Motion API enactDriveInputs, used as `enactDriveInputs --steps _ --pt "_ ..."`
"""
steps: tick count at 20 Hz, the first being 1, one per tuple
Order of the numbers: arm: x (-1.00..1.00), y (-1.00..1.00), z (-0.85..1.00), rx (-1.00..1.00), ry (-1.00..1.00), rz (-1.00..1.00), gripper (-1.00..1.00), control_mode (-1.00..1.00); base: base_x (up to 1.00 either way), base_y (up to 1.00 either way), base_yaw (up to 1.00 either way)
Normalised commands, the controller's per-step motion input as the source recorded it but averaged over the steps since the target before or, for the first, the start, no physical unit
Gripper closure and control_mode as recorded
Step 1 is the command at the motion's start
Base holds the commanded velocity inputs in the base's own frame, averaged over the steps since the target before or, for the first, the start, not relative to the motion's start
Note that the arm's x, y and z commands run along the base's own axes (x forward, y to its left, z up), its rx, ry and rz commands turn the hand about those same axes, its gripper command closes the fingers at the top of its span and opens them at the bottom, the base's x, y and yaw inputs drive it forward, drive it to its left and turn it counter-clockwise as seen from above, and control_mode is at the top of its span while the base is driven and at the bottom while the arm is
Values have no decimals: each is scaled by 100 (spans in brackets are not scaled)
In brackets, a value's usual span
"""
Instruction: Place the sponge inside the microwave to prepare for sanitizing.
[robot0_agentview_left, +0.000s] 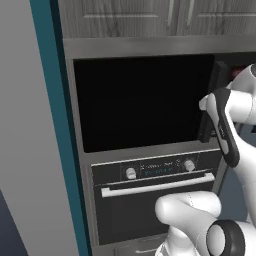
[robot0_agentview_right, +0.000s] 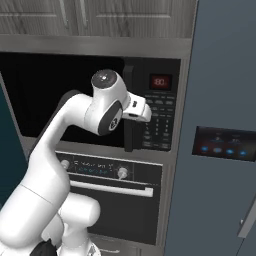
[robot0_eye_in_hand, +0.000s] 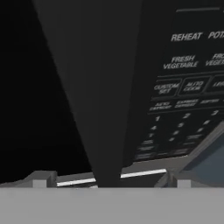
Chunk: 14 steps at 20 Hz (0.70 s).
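Facing the microwave (robot0_agentview_left: 142, 102), whose wide dark door fills the left, the end effector (robot0_agentview_right: 131, 131) sits right against the door's upright handle (robot0_eye_in_hand: 94, 87), its long axis vertical, with the keypad (robot0_agentview_right: 159, 120) just to the right. I cannot tell the fingers' spread, nor where the sponge is.

Microwave (robot0_agentview_left: 140, 102): door face deep black, smooth, matt, no reflections. Keypad panel (robot0_agentview_right: 159, 120): dark smooth plastic look, pale printed labels. Door handle (robot0_eye_in_hand: 100, 96): dark grey, matt, smooth.
Oven (robot0_agentview_left: 155, 192): black smooth front; bar handle (robot0_agentview_left: 157, 184) and knobs (robot0_agentview_left: 131, 173) pale, brushed-metal look.
Cabinets (robot0_agentview_right: 95, 17): grey wood grain.
Surround frame (robot0_agentview_left: 125, 46): grey, dull metallic.
Robot arm (robot0_agentview_right: 55, 165): white glossy shell, dark joints.
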Motion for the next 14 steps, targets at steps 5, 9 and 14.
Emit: enactDriveInputs --steps 5,9,14 --pt "6 -8 -3 0 -8 0 -100 -100 0 0 0" --pt "6 -3 -3 0 -1 0 -100 -100 0 0 0" --pt "13 0 -8 0 -1 0 -100 -100 0 0 0"
